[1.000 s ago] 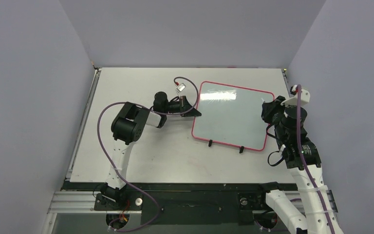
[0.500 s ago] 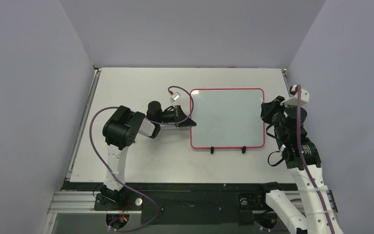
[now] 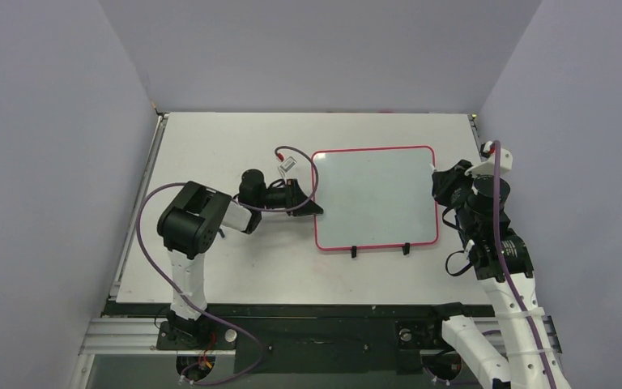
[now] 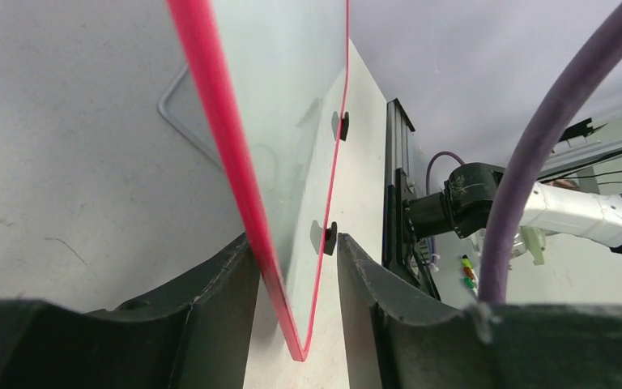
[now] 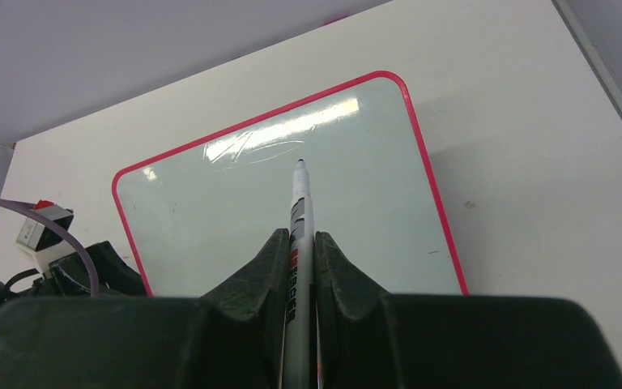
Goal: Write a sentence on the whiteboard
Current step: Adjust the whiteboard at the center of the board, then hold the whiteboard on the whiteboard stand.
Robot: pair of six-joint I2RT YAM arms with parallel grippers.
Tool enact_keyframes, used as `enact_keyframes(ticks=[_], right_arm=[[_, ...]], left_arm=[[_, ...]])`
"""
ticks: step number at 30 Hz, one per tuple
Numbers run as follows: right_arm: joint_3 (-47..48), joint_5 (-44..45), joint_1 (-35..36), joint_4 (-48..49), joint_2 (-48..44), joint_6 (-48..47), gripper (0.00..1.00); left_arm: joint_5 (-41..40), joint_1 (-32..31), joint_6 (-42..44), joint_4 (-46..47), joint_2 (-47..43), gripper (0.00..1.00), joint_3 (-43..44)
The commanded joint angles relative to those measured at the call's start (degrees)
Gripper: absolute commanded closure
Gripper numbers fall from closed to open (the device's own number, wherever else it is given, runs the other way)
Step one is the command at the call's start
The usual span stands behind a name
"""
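The whiteboard (image 3: pixel 377 198) with its pink-red frame stands propped at a slant in the middle right of the table, its two black feet toward the near edge. My left gripper (image 3: pixel 312 207) is at its left edge. In the left wrist view, the left gripper (image 4: pixel 296 241) stands open with the whiteboard (image 4: pixel 291 121) edge between the jaws, against one finger and apart from the other. My right gripper (image 3: pixel 441 182) hovers at the board's right edge. The right gripper (image 5: pixel 298 235) is shut on a grey marker pen (image 5: pixel 300 194) that points over the whiteboard (image 5: pixel 210 219). The sentence is out of view; only glare shows on the board.
The white table (image 3: pixel 227 146) is walled at the back and on both sides. A metal rail (image 3: pixel 138 219) runs along its left edge. The left arm's purple cable (image 3: pixel 150 215) loops out to the left of the arm.
The whiteboard has swung from a tilted, raised pose to standing square, still propped at a slant, shifted a little left. My left gripper has drawn back with it and opened its jaws. The right arm has not moved.
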Motion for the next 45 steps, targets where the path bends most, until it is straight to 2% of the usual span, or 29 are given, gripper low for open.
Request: enact_keyframes(ticks=[1, 6, 10, 13, 19, 23, 25, 26, 28, 33, 37, 45], right_arm=[[-0.2, -1.0, -0.4, 1.6, -0.2, 0.8, 1.0], [0.1, -1.1, -0.4, 1.5, -0.7, 0.9, 1.0], [0.3, -2.0, -0.5, 1.2, -1.7, 1.0, 1.0], [0.5, -4.1, -0.4, 1.1, -2.3, 1.2, 1.0], [0.4, -8.2, -0.4, 1.2, -1.4, 0.7, 1.0], [0.8, -9.8, -0.4, 1.7, 0.5, -0.4, 1.0], [1.2, -9.5, -0.4, 1.8, 1.6, -0.9, 1.0], [1.3, -9.3, -0.4, 1.9, 1.9, -1.2, 1.0], [2.1, -8.7, -0.5, 1.7, 2.7, -1.3, 1.0], [4.7, -8.5, -0.5, -0.2, 5.5, -1.6, 1.0], [6.3, -9.7, -0.5, -1.1, 7.4, -1.9, 1.0], [6.2, -10.4, -0.5, -1.0, 8.6, -1.2, 1.0]], left_arm=[[-1.8, 1.3, 4.5, -4.1, -6.6, 0.61, 0.1], [-2.9, 4.3, 4.9, -6.9, -9.5, 0.59, 0.6], [-4.2, 5.6, 7.7, -13.5, -13.0, 0.54, 2.2], [-5.5, 6.1, 12.3, -22.1, -15.6, 0.53, 5.9], [-6.2, 6.5, 25.1, -45.0, -15.5, 0.52, 20.9], [-3.4, 6.6, 33.0, -59.4, -10.1, 0.52, 33.9], [-2.0, 6.6, 36.8, -66.9, -5.9, 0.52, 43.9], [-0.9, 6.6, 38.7, -70.9, -2.8, 0.52, 46.0], [0.7, 6.6, 39.4, -73.8, 1.8, 0.5, 52.2], [3.9, 6.2, 35.4, -72.8, 10.9, 0.49, 63.5], [7.7, 4.5, 33.1, -73.0, 17.2, 0.49, 69.4], [10.7, 2.1, 27.9, -70.3, 22.8, 0.51, 76.3]])
